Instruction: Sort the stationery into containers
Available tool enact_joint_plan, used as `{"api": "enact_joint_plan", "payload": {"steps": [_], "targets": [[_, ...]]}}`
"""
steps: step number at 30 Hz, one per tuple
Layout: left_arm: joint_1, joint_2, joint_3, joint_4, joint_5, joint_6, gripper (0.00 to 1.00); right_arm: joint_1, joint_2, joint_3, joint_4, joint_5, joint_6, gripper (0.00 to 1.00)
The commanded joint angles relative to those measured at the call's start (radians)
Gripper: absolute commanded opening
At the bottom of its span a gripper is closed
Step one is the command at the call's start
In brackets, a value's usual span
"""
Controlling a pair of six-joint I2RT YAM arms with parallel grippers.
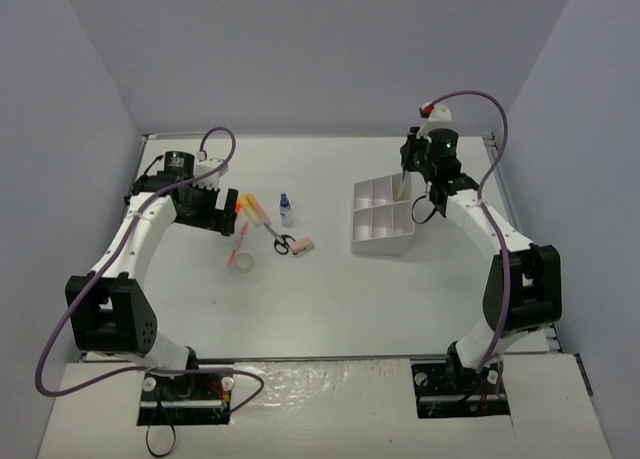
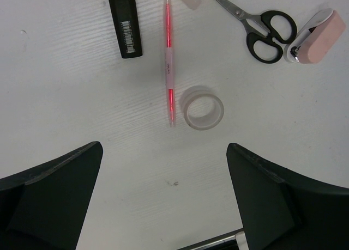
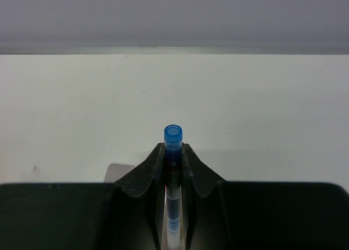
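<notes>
The white divided tray (image 1: 372, 241) stands right of centre. My right gripper (image 1: 404, 177) is above its far right part, shut on a blue-capped pen (image 3: 173, 144) that stands upright between the fingers. The other stationery lies left of centre: highlighters (image 1: 256, 209), a small blue-capped bottle (image 1: 286, 212), black-handled scissors (image 1: 281, 242), a small pink stapler, a clear tape ring (image 1: 241, 262). My left gripper (image 1: 226, 215) is open and empty above the table, just short of the tape ring (image 2: 203, 107) and a thin pink pen (image 2: 169, 65).
In the left wrist view a black marker (image 2: 124, 21) lies left of the pink pen, and the scissors (image 2: 262, 26) and stapler (image 2: 319, 36) lie at the upper right. Grey walls close the table on three sides.
</notes>
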Motion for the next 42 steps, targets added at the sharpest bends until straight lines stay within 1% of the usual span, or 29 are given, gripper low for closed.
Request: {"api": "enact_joint_plan", "payload": {"steps": [1, 2, 3, 5, 7, 8, 9, 11, 12, 14, 17, 20, 21, 23, 30, 34, 36, 42], "targets": [[0.001, -0.035, 0.015, 0.01, 0.012, 0.034, 0.97, -0.004, 0.047, 0.015, 0.096, 0.008, -0.013, 0.0], [0.0, -0.033, 0.01, 0.007, 0.013, 0.04, 0.96, -0.004, 0.049, 0.013, 0.095, 0.013, -0.017, 0.04], [0.0, -0.03, 0.005, 0.004, 0.014, 0.046, 0.94, -0.004, 0.048, 0.009, 0.096, 0.019, -0.021, 0.12], [0.0, -0.023, -0.011, 0.001, 0.015, 0.055, 0.83, -0.005, 0.04, 0.009, 0.091, 0.019, -0.029, 0.31], [-0.001, -0.014, -0.03, 0.007, 0.017, 0.06, 0.71, -0.004, 0.032, 0.019, 0.069, 0.004, -0.036, 0.46], [-0.003, -0.01, -0.037, 0.01, 0.016, 0.062, 0.69, -0.004, 0.026, 0.023, 0.056, -0.002, -0.038, 0.52], [-0.006, -0.007, -0.043, 0.014, 0.014, 0.064, 0.68, -0.004, 0.019, 0.028, 0.042, -0.006, -0.039, 0.57], [-0.021, 0.009, -0.058, 0.016, -0.011, 0.072, 0.68, -0.004, -0.001, 0.031, 0.026, -0.005, -0.041, 0.7], [-0.034, 0.018, -0.064, 0.018, -0.027, 0.08, 0.68, -0.004, -0.014, 0.031, 0.021, 0.0, -0.044, 0.72], [-0.073, 0.037, -0.074, 0.023, -0.06, 0.096, 0.69, -0.005, -0.047, 0.035, 0.013, 0.006, -0.049, 0.74], [-0.112, 0.096, -0.071, 0.052, -0.119, 0.101, 0.67, -0.004, -0.078, 0.048, -0.002, -0.005, -0.047, 0.74], [-0.122, 0.166, -0.024, 0.081, -0.181, 0.073, 0.61, -0.002, -0.102, 0.073, -0.02, -0.044, -0.031, 0.72], [-0.121, 0.2, 0.013, 0.098, -0.209, 0.049, 0.6, -0.004, -0.119, 0.077, -0.031, -0.065, -0.028, 0.72], [-0.122, 0.228, 0.037, 0.12, -0.224, 0.026, 0.58, -0.001, -0.156, 0.074, -0.039, -0.078, -0.022, 0.72], [-0.158, 0.306, 0.046, 0.148, -0.237, 0.02, 0.55, -0.001, -0.248, 0.026, -0.044, -0.098, -0.008, 0.71], [-0.18, 0.323, 0.056, 0.16, -0.22, 0.013, 0.44, -0.001, -0.282, 0.014, -0.06, -0.099, -0.008, 0.71], [-0.19, 0.337, 0.068, 0.157, -0.222, 0.011, 0.41, -0.001, -0.289, 0.01, -0.065, -0.095, -0.011, 0.71], [-0.193, 0.385, 0.08, 0.159, -0.23, 0.003, 0.41, -0.001, -0.305, 0.012, -0.085, -0.104, -0.015, 0.71]]}}
